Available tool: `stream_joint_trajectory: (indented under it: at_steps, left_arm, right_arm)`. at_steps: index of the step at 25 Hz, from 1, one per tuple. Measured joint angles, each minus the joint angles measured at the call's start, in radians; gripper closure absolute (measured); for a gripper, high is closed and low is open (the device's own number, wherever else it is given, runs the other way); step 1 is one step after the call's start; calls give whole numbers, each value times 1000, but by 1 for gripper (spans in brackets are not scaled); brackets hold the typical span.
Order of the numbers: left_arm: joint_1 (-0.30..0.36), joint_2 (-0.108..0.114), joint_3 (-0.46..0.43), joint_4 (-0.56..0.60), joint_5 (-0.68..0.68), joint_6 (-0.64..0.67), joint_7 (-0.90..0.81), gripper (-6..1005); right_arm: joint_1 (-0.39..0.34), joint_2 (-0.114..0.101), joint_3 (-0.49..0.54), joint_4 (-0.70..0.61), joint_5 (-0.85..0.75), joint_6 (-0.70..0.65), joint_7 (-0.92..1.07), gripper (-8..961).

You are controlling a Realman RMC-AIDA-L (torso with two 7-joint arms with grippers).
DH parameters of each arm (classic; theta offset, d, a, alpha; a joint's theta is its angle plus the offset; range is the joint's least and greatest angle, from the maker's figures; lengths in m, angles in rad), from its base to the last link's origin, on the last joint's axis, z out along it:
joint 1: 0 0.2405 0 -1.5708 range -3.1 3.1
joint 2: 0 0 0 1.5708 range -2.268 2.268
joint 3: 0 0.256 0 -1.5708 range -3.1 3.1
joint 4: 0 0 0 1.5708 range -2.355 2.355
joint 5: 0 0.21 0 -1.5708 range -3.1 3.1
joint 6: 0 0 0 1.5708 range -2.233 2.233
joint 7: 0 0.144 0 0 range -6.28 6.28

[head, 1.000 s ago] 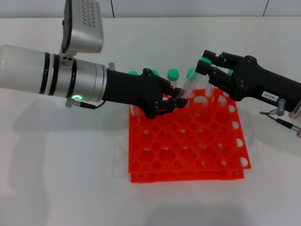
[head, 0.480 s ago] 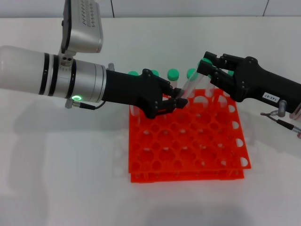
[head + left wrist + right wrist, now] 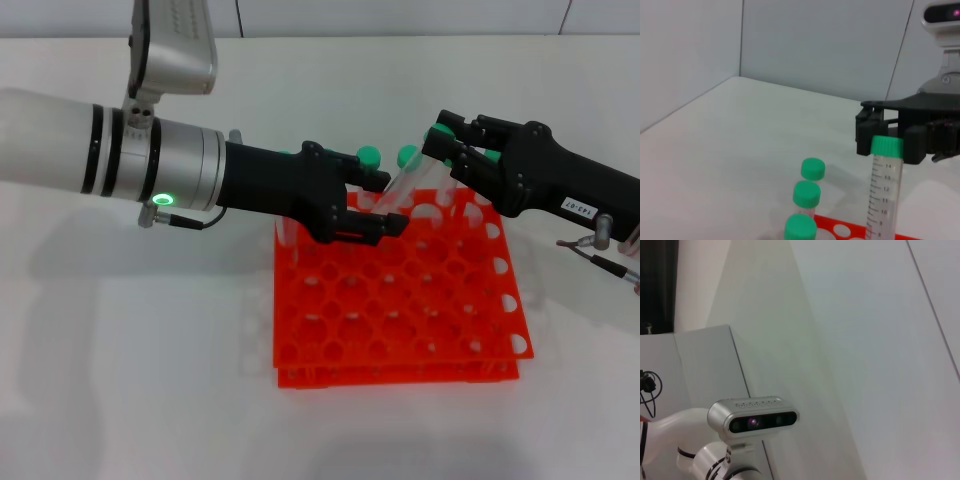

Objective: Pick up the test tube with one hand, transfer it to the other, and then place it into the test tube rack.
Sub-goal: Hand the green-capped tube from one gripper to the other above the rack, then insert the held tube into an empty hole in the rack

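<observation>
The test tube is a clear tube with a green cap, and it slants above the back of the orange-red rack. My right gripper, the one with the white label, is shut on its capped end. My left gripper, on the green-light wrist, is open around the tube's lower end. In the left wrist view the tube stands upright with the right gripper clamped on either side of its cap. The rack's edge shows below it.
Other green-capped tubes stand in the rack's back row, close behind both grippers. They also show in the left wrist view. The rack stands on a white table. The right wrist view shows only a wall and the robot's left wrist camera.
My left gripper's fingers have spread apart around the tube's lower end. The right gripper has just closed on the capped end, and the tube has hardly moved.
</observation>
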Motion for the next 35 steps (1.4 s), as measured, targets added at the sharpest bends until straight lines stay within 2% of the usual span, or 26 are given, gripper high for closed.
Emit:
stream_joint_trajectory:
  at_steps: [4, 8, 16, 22, 27, 31, 35]
  left_arm:
    - [13, -1, 6, 58, 4, 21, -67, 457]
    - [62, 1, 14, 201, 8, 83, -186, 267]
    - [208, 7, 11, 673, 61, 249, -559, 103]
    - [296, 7, 5, 987, 111, 355, -826, 107]
    - [398, 0, -7, 1182, 89, 385, -896, 107]
    - [548, 0, -28, 1329, -2, 366, -882, 107]
    - [691, -3, -47, 1364, -82, 334, -790, 107]
  right_arm:
    - [-2, 0, 1, -4, 0, 0, 3, 705]
    - [-3, 0, 0, -9, 0, -3, 7, 705]
    - [-3, -7, 1, -12, 0, -15, 9, 704]
    - [-6, -11, -4, -42, -3, -14, 27, 705]
    - [-33, -14, -17, -112, -11, -11, 71, 705]
    - [-38, -16, -29, -162, -20, -6, 102, 705]
    - [-37, -18, -33, -213, -50, 8, 145, 704]
